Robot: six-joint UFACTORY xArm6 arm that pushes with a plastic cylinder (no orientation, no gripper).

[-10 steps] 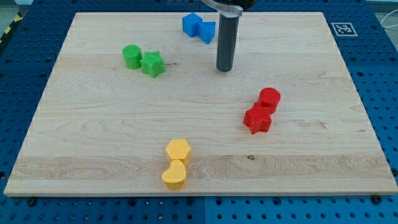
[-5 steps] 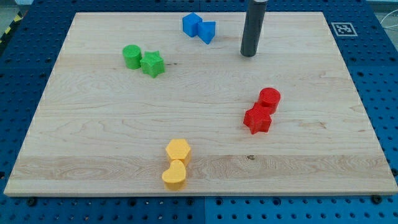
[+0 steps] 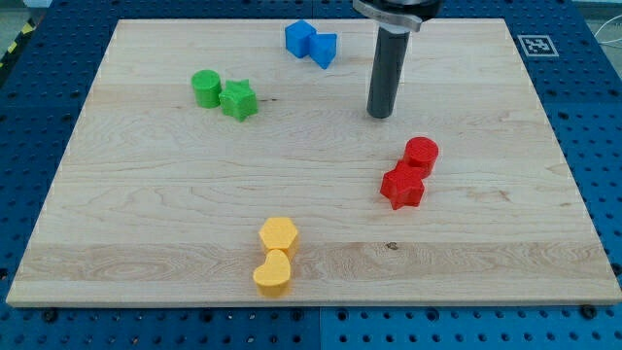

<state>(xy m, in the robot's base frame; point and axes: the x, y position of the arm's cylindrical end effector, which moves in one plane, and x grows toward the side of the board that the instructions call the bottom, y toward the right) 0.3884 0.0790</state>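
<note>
1. My tip (image 3: pixel 380 115) rests on bare wood in the upper middle of the surface (image 3: pixel 146 233), touching no block. The arm carries no pincer, only the straight dark rod, so there is nothing to stand apart or together.
2. Nearest to my tip is the red pair, below it and a little toward the view's right: the red cylinder (image 3: pixel 421 154) sits near the tip but clearly apart from it, and the red star-like block (image 3: pixel 401 186) touches that cylinder on its lower left side.
3. Up and toward the view's left of my tip lie the two blue blocks, near the top edge of the surface: the blue cube (image 3: pixel 299 38) and the blue triangular block (image 3: pixel 324 49), touching each other.
4. Well to the view's left of my tip, at about the same height, stand the green cylinder (image 3: pixel 205 87) and the green star (image 3: pixel 238 99), side by side and touching.
5. Far below my tip and toward the view's left, near the bottom edge, are the yellow hexagonal block (image 3: pixel 279 234) and the yellow heart-like block (image 3: pixel 273 273), one directly under the other and in contact.
</note>
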